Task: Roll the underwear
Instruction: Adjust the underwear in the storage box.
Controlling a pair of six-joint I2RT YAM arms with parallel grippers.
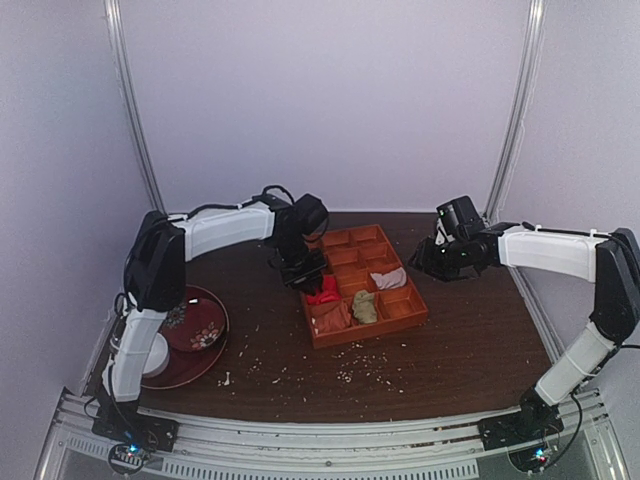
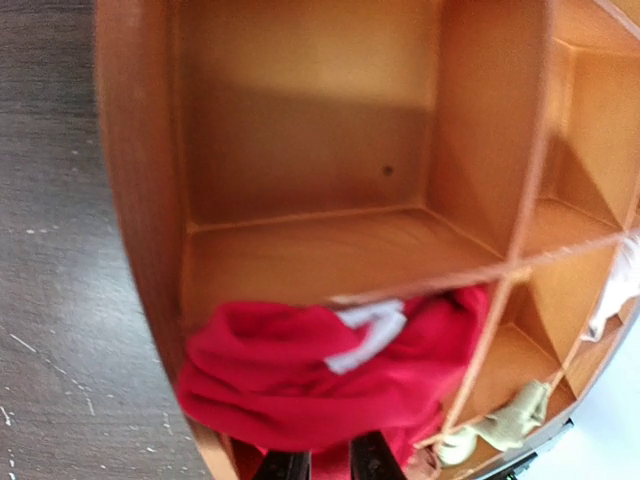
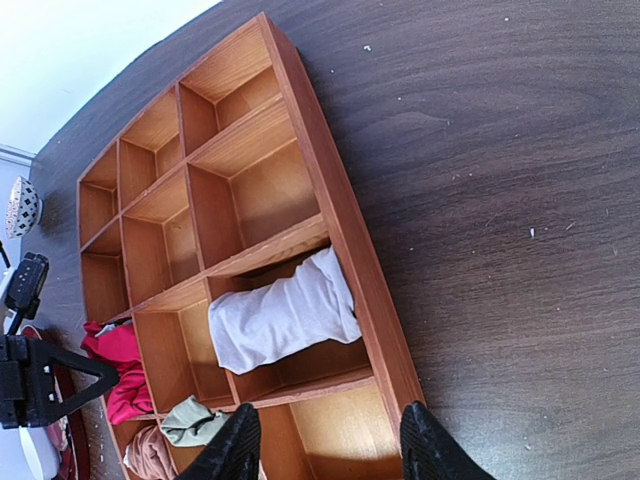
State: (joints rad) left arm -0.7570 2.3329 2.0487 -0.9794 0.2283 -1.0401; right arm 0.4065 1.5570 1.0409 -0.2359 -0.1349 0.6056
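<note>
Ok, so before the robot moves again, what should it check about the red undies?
1. The underwear within reach of the left jaws: ok, it lies right at their tips.
2. The left jaws gripping it: cannot tell; their tips meet the fabric at the picture's edge.
3. The underwear rolled: not ok, it is bunched over a wall of the tray.
4. The right jaws out of the way: ok, open and empty, over the tray's right edge near the white cloth.
5. The compartment next to the underwear free: ok, empty.
</note>
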